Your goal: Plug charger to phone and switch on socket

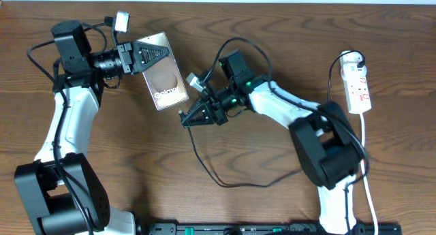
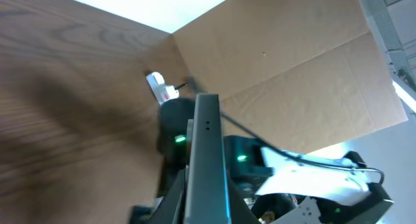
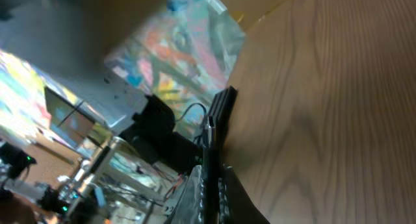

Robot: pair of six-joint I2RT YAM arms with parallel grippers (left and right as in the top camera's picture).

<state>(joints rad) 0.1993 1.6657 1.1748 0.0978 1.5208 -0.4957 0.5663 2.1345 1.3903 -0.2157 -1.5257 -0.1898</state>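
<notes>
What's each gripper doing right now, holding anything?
Left gripper: closed, holding the phone by one end.
Right gripper: closed, holding the charger near its plug tip.

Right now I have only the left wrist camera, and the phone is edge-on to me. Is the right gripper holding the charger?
Observer: Yes. From overhead, the right gripper is shut on the charger near its tip.
Operator: How close is that to the phone?
Observer: Just off the lower end of the phone, the end with the lettering. It does not look plugged in.
Operator: And the power strip?
Observer: The power strip lies far out to the right, with no gripper on it.
</notes>
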